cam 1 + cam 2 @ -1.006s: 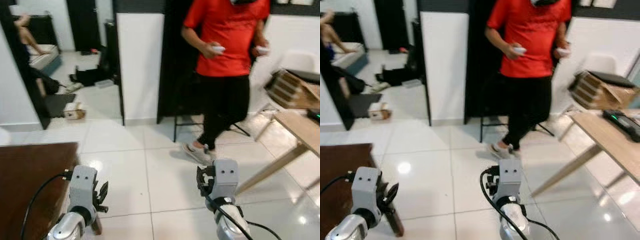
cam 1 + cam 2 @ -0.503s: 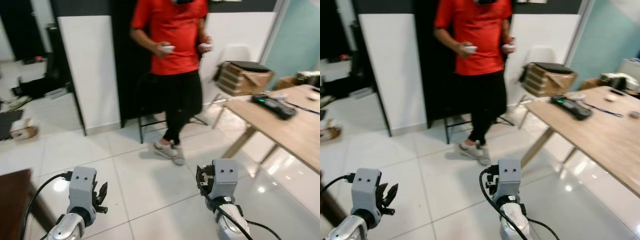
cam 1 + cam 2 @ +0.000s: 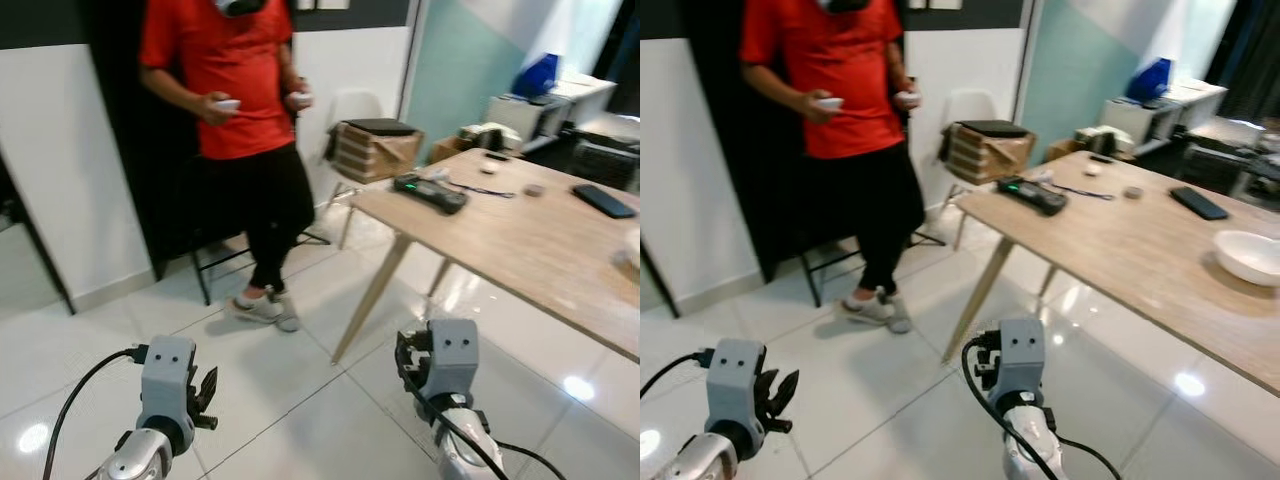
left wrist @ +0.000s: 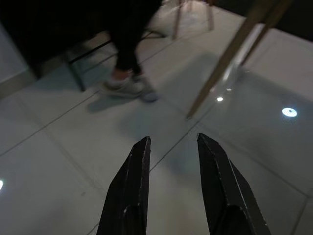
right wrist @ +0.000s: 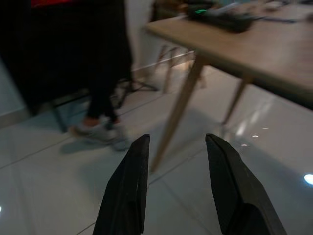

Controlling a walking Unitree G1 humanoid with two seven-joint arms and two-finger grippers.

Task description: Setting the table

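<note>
A light wooden table (image 3: pixel 1140 235) stands ahead on my right, with a white bowl (image 3: pixel 1251 256) on it. My left gripper (image 4: pixel 172 147) is held low over the white tiled floor, open and empty. My right gripper (image 5: pixel 176 143) is also open with nothing in it, pointing towards the table's slanted leg (image 5: pixel 176 115). Both silver arms show low in the eye views, the left arm (image 3: pixel 163 400) and the right arm (image 3: pixel 443 385), well short of the table.
A person in a red shirt (image 3: pixel 235 120) stands ahead on the left, holding controllers, beside a black chair. A black device (image 3: pixel 1032 194), a phone (image 3: pixel 1198 203) and small items lie on the table. A cardboard box (image 3: pixel 375 150) rests on a white chair behind it.
The whole view has swung to the right: the dark brown table has left the picture, and the wooden table with the bowl has come in. Both grippers stay open.
</note>
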